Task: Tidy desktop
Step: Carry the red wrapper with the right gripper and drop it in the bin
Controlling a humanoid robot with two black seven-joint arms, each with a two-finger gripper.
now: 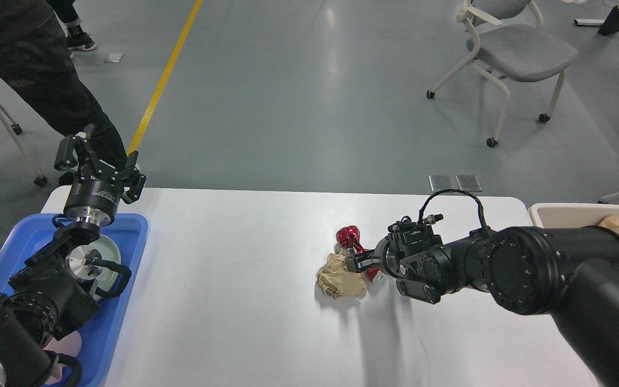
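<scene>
The white desktop (245, 301) holds a crushed red can (348, 236) and a crumpled brown paper ball (339, 277) touching each other right of centre. My right gripper (359, 262) comes in from the right, low over the can's middle, just above the paper ball. Its dark fingers lie across the can and hide its middle; I cannot tell whether they grip it. My left gripper (100, 161) is open and empty, pointing up over the far end of the blue tray (132, 236) at the left edge.
The tray holds a pale round plate (109, 252), partly hidden by my left arm. A beige bin (573, 214) with brown paper (618, 226) stands off the table's right end. A person's legs (46, 91) are behind the left corner, a grey chair (519, 51) far right.
</scene>
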